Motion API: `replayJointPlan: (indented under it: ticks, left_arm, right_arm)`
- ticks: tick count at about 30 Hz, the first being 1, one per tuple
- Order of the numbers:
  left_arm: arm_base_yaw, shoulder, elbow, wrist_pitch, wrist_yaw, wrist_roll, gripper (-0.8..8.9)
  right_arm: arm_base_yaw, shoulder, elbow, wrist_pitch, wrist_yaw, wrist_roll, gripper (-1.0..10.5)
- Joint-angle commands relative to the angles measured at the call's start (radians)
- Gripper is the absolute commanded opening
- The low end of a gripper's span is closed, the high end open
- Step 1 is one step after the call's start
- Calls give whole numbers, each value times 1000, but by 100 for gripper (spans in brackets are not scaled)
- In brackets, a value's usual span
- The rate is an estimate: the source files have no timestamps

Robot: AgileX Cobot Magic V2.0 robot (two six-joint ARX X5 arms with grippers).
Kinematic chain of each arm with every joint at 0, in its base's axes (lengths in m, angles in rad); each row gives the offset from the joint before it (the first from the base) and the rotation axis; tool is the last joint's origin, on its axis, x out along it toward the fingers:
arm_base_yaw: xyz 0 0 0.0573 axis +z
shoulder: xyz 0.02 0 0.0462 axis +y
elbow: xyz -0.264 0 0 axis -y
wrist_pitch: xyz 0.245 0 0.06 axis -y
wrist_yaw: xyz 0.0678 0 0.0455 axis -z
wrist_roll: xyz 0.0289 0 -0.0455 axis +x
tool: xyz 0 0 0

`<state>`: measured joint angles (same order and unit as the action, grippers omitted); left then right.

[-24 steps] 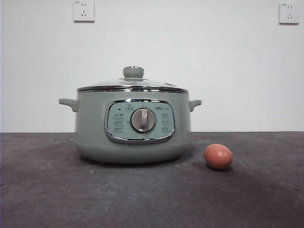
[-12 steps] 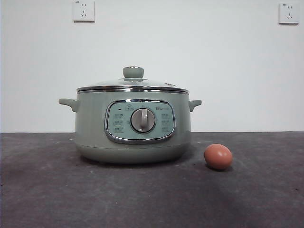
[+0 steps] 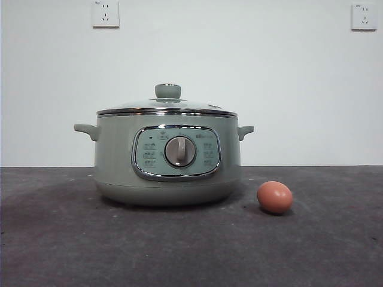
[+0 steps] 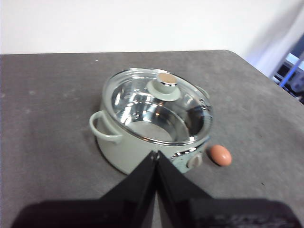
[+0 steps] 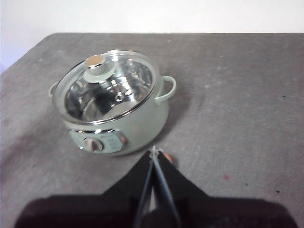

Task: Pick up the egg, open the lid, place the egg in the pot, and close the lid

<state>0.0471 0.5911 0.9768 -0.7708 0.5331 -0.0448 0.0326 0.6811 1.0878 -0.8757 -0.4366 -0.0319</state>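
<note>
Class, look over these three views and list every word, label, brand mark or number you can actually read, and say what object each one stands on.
No text here can be read for certain.
Control panel on the pot: small printed labels and a brand mark around the dial, too small and blurred to read.
Wall sockets: slots only, no readable marking.
Lid, egg, table: no text visible.
Both wrist views: the panel is too blurred to read.

Pot (image 3: 114,161) pale sage-green, round, upright at centre of front frame on dark grey surface (image 3: 60,251); two small side handles; chrome-framed panel with silver dial faces camera; lid (image 3: 167,109) glass, steel-rimmed, green knob, seated closed on pot; egg (image 3: 275,197) brown-orange, on its side, lower right of pot, apart from it.
</note>
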Motion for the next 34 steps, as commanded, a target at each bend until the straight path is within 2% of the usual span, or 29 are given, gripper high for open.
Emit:
replayJointPlan:
  ticks: [1, 6, 9, 10, 11, 13, 14, 15, 26, 34]
  left_arm:
    - [-14, 19, 34, -24, 2, 42, -6]
    - [-29, 36, 71, -29, 3, 49, -3]
    - [-29, 40, 83, -27, 25, 48, 48]
    - [-29, 41, 86, -27, 30, 48, 120]
    - [-29, 44, 89, -28, 34, 48, 249]
    - [-29, 47, 95, -29, 52, 39, 578]
    - [-29, 48, 95, -27, 60, 35, 664]
    - [-29, 50, 95, -24, 70, 30, 696]
    - [-57, 119, 101, 14, 79, 27, 692]
    - [-140, 311, 232, 40, 65, 49, 692]
  right_arm:
    - [0, 17, 36, -33, -10, -44, -10]
    - [0, 36, 68, -67, -10, -50, 45]
    - [0, 36, 70, -67, -10, -50, 288]
    - [0, 36, 70, -68, -10, -49, 364]
    - [1, 36, 70, -67, -10, -47, 449]
    - [1, 36, 70, -68, -10, -47, 555]
    - [1, 36, 70, -68, -10, -47, 570]
    - [1, 36, 70, -68, -10, -47, 569]
    - [1, 36, 70, -75, -28, -47, 568]
    - [1, 39, 70, -91, -28, -47, 567]
